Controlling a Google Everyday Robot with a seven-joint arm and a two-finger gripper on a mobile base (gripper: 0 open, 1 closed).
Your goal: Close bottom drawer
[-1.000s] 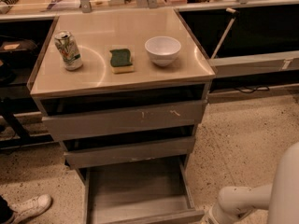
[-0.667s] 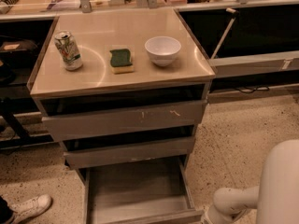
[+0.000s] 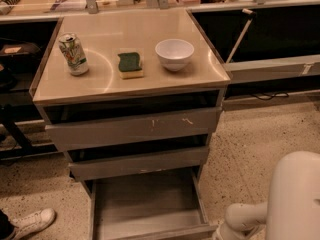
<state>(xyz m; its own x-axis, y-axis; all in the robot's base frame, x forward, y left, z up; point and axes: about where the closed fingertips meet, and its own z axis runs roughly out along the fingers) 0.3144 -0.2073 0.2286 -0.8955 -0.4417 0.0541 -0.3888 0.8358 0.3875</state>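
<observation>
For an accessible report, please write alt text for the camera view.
The bottom drawer stands pulled far out, while the middle drawer and top drawer are only slightly open. On the cabinet top stand a can, a green sponge and a white bowl. The robot's white arm shows at lower right; its tool is out of view.

Bottom drawer (image 3: 150,204) front panel cut by the lower frame edge, robot arm (image 3: 295,199) cropped at lower right, its hand out of sight past that edge, white sneaker (image 3: 31,222) wearer cropped lower left, can (image 3: 73,54) label unreadable
</observation>
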